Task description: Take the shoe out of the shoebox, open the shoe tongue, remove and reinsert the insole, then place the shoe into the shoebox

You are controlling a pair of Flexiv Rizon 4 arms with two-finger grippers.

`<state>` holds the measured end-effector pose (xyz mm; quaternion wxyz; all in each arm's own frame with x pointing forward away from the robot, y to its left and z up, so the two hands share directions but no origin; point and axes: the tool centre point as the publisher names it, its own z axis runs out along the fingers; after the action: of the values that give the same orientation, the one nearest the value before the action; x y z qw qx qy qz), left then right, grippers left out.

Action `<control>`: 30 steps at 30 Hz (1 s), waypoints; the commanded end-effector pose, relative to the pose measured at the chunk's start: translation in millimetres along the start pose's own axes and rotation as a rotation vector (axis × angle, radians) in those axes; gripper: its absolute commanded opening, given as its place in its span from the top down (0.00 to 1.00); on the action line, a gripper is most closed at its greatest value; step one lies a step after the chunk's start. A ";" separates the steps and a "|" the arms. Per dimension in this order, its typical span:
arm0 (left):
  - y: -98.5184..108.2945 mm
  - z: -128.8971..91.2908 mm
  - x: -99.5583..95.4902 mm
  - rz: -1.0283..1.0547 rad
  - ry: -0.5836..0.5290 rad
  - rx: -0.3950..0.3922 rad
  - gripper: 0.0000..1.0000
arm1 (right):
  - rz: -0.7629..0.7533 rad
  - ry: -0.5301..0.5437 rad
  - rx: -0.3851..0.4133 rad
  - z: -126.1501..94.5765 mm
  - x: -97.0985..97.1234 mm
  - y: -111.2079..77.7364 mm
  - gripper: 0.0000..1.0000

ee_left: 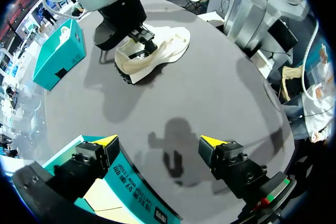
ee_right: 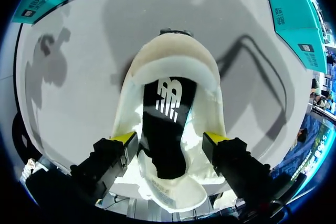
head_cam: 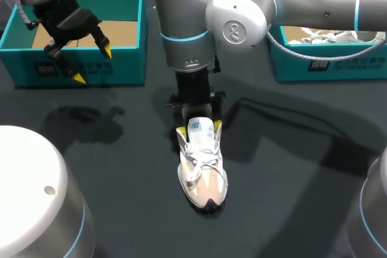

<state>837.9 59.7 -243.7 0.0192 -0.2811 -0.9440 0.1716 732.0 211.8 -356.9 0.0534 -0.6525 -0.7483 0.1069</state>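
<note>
Shoe (head_cam: 202, 170) stands upright on the dark table (head_cam: 121, 149) at the middle, toe toward us, outside both boxes. At our left, the left gripper (head_cam: 92, 63) hangs over the front wall of the teal left shoebox (head_cam: 130, 58), fingers spread and empty, parked there, we judge, to leave the middle free. Our right arm reaches past centre; the right gripper (head_cam: 199, 129) clasps the shoe's heel collar from both sides, probably steadying it for tongue and insole work. Farther right, a second teal box (head_cam: 326, 64) holds a white shoe.
</note>
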 end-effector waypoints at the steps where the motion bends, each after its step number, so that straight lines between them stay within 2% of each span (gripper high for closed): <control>1: 0.3 -0.1 0.2 0.001 0.001 -0.002 0.00 | -0.001 0.011 0.001 2.9 -1.5 -4.0 0.00; 7: 0.3 -0.1 0.2 0.001 0.001 -0.002 0.00 | 0.003 0.016 0.000 1.1 -1.3 -6.8 0.00; 24: 0.3 -0.1 0.2 0.001 0.001 -0.002 0.00 | -0.005 -0.012 -0.090 -21.2 -3.1 -16.7 0.00; 27: 0.3 -0.1 0.2 0.001 0.001 -0.002 0.00 | -0.002 -0.013 -0.094 -22.6 -3.6 -18.8 0.07; 30: 0.3 -0.1 0.2 0.001 0.001 -0.002 0.00 | 0.004 -0.017 -0.099 -24.5 -4.4 -21.5 0.08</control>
<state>837.9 59.7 -243.7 0.0192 -0.2811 -0.9440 0.1716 721.6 209.8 -330.5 0.0167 -0.6538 -0.7523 0.0795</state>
